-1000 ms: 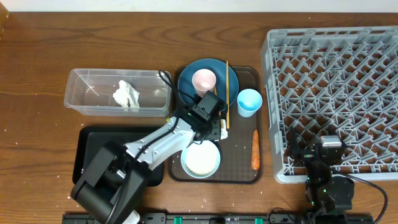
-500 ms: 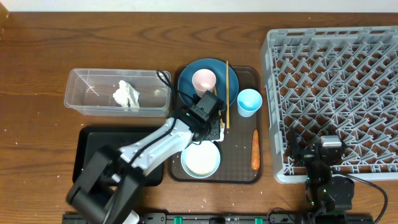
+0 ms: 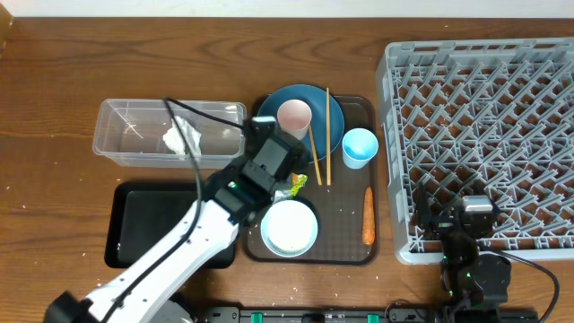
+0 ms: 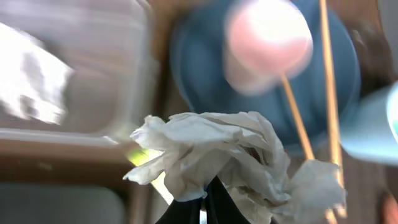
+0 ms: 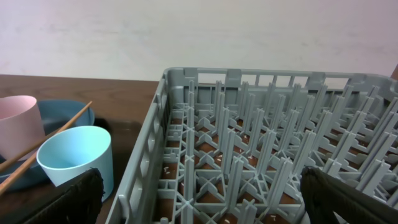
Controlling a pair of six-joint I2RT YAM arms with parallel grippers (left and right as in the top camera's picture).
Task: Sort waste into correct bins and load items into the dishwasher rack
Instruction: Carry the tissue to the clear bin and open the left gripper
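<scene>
Your left arm slants from the near-left corner over the black tray. Its left claw is clenched on crumpled white paper, held between tub and plate. Your right claw gapes wide at the rack.

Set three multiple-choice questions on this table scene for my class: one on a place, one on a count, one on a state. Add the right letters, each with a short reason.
1. Where does the pink cup stand?
A. on the dark blue plate
B. in the grey rack
C. in the clear tub

2. How many cups are in view?
A. one
B. two
C. three

3. What state is the left gripper in?
A. open and empty
B. shut on crumpled white paper
C. shut on the carrot

Answers:
1 A: the cup sits inside the plate's rim.
2 B: there is only the pink cup and a light blue cup.
3 B: the left wrist view shows the paper pinched in the gripper.
</scene>
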